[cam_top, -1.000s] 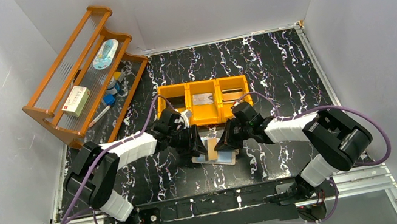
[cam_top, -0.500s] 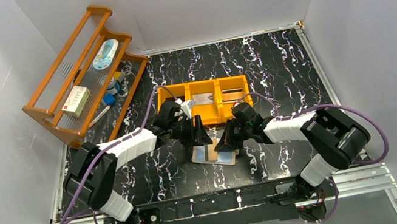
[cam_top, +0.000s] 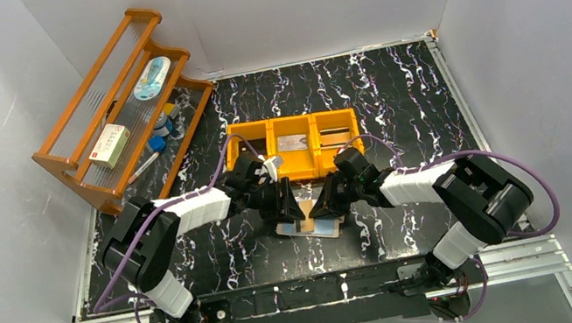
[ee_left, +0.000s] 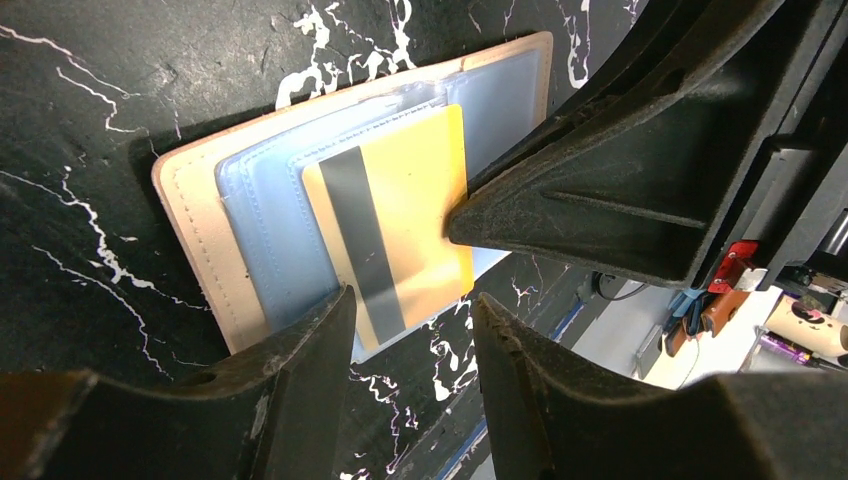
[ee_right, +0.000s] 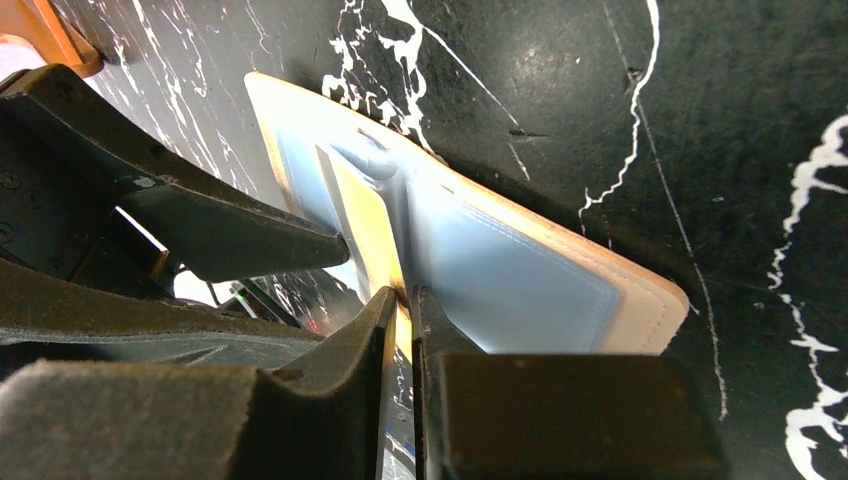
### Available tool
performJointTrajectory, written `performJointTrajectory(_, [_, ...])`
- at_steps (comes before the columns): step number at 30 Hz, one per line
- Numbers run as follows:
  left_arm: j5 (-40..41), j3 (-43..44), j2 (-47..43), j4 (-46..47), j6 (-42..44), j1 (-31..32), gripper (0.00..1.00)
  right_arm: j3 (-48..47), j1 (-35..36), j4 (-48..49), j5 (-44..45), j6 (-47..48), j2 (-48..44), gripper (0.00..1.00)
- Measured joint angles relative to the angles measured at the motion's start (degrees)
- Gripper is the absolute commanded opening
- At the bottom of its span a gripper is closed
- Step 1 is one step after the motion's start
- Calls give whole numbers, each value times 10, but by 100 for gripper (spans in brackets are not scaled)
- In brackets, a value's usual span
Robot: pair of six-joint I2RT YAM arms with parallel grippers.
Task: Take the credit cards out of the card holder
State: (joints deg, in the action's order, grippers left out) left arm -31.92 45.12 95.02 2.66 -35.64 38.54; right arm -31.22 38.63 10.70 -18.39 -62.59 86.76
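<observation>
The beige card holder (cam_top: 318,225) lies open on the black table, its silvery-blue sleeves facing up; it also shows in the left wrist view (ee_left: 195,215) and the right wrist view (ee_right: 520,270). A yellow card (ee_left: 410,200) with a grey stripe sticks partway out of a sleeve. My right gripper (cam_top: 323,205) is shut on that card's edge (ee_right: 365,225), with the jaws almost together (ee_right: 403,300). My left gripper (cam_top: 285,203) is open and empty (ee_left: 412,300). It hovers over the holder's left end, one finger (ee_left: 300,350) above its edge. I cannot tell whether they touch.
An orange three-compartment tray (cam_top: 247,139) stands just behind the holder, with flat cards in its middle (cam_top: 294,142) and right (cam_top: 335,137) compartments. A wooden rack (cam_top: 122,110) with small items stands at the back left. White walls enclose the table.
My left gripper moved slightly toward the tray half a second ago and has come back over the holder's left end. The right gripper has stayed clamped on the yellow card.
</observation>
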Motion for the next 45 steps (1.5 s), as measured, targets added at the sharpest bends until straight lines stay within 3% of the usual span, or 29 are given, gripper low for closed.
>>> performJointTrajectory(6, [7,-1,-2,-6,4,0,46,0,0,2,0,-9,5,22])
performJointTrajectory(17, [10,-1,-2,-6,5,0,45,-1,0,-8,4,-7,-4,9])
performJointTrajectory(22, [11,-1,-2,-7,5,1,44,-1,0,-16,5,-2,-27,24])
performJointTrajectory(30, [11,-1,-2,-8,6,2,44,-2,0,-27,7,4,-28,2])
performJointTrajectory(45, [12,0,-2,-10,5,2,44,28,-20,-59,18,14,-93,4])
